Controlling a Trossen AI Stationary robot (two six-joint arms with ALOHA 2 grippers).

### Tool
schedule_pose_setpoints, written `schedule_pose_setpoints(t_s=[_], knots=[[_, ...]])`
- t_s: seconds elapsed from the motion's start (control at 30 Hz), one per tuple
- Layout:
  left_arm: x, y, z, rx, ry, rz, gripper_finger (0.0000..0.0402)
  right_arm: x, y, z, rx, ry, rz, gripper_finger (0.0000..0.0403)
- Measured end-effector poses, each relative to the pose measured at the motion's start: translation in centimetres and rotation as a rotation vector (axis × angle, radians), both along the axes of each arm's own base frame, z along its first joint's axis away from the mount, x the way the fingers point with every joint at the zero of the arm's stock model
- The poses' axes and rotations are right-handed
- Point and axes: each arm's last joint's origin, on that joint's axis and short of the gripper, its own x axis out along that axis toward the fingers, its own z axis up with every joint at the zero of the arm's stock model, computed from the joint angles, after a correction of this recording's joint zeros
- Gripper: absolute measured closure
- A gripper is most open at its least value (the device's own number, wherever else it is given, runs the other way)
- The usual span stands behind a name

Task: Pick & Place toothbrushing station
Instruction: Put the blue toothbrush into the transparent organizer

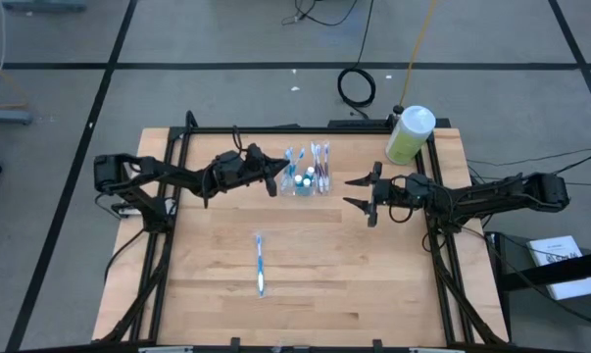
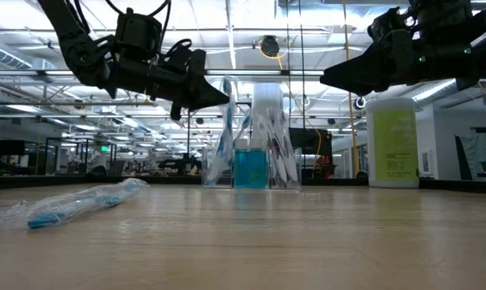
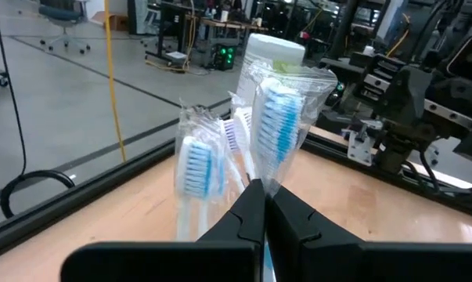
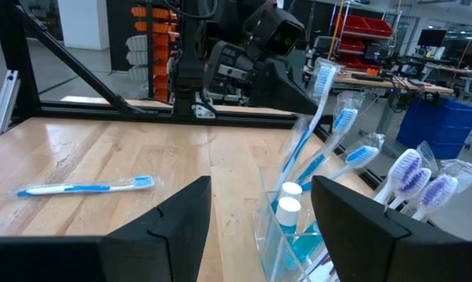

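Observation:
The toothbrushing station is a small clear tray at the table's far middle. Several wrapped toothbrushes and small blue tubes stand upright in it; it also shows in the low view and the right wrist view. My left gripper is at the station's left side, shut on one wrapped blue-and-white toothbrush. My right gripper is open and empty, just right of the station. Another wrapped toothbrush lies flat on the table nearer the front. My left gripper pinches the wrapped toothbrush's handle just below the head between its two fingers. The fingers come level from the table's left and lie across the handle. The brush stands nearly upright with its lower end inside the station.
A green bottle with a white cap stands at the table's far right corner, behind my right arm. A black frame runs along the table's sides. Bare wood lies to the front.

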Motion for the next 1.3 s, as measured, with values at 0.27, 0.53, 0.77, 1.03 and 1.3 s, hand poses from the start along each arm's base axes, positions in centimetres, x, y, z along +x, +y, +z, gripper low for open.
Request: schedule_pose_setpoints(t_s=[0.27, 0.53, 0.77, 1.03, 1.3], knots=[[-0.1, 0.0, -0.7, -0.023, 0.073, 0.013, 0.0399, 0.0, 0.0, 0.0, 0.000, 0.000, 0.000, 0.0190], [-0.1, 0.0, -0.8, -0.032, 0.079, 0.018, 0.0399, 0.0, 0.0, 0.0, 0.000, 0.000, 0.000, 0.0190], [-0.1, 0.0, -0.9, -0.049, 0.086, 0.021, 0.0399, 0.0, 0.0, 0.0, 0.000, 0.000, 0.000, 0.0190], [0.2, 0.1, -2.0, -0.065, 0.108, 0.022, 0.0397, 0.0, 0.0, 0.0, 0.000, 0.000, 0.000, 0.0190], [0.7, 0.3, -3.1, -0.081, 0.090, 0.029, 0.0395, 0.0, 0.0, 0.0, 0.000, 0.002, -0.003, 0.0190]])
